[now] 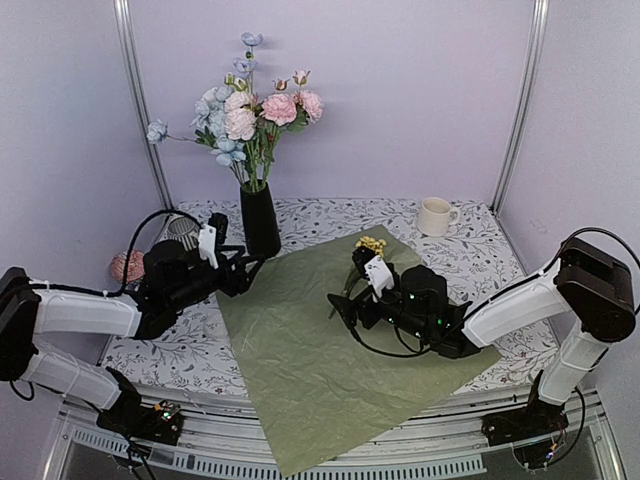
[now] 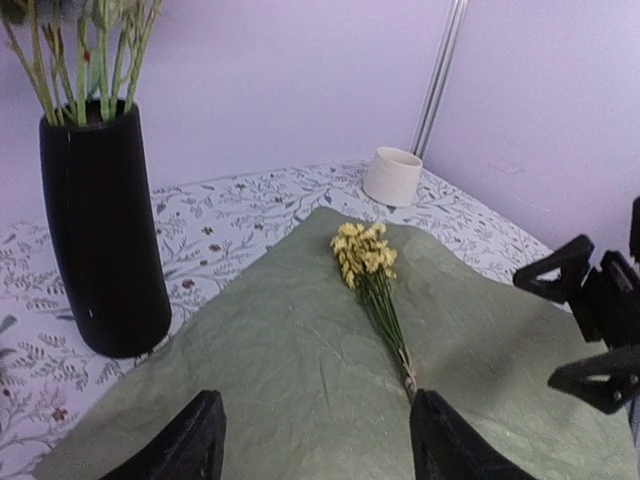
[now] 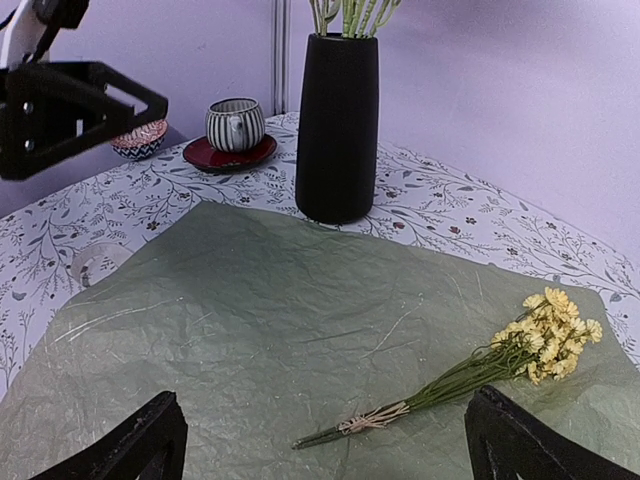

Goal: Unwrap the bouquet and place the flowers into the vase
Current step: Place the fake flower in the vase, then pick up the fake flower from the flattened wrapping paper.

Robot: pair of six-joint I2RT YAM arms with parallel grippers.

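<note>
- Already, most of the flowers (image 1: 245, 110) are seen standing upright in the vase (image 1: 260, 220), stems down inside its mouth.
- One small yellow cluster (image 3: 545, 335), its stems tied, is seen lying flat on the opened olive-green wrap (image 1: 310, 360), right of the vase and apart from it.
- The wrap is spread on the patterned table (image 1: 470, 255), one edge just beside the vase's foot.
- The left gripper (image 2: 315, 440) is held above the table near the vase, fingers apart, nothing between them.
- The right gripper (image 3: 325, 445) is held over the wrap, well right of the vase, fingers spread wide and empty.
- A white mug (image 1: 435, 215) is set far right of the vase, and a striped cup (image 3: 235, 123) on a red saucer (image 3: 205, 157) to its left.
</note>
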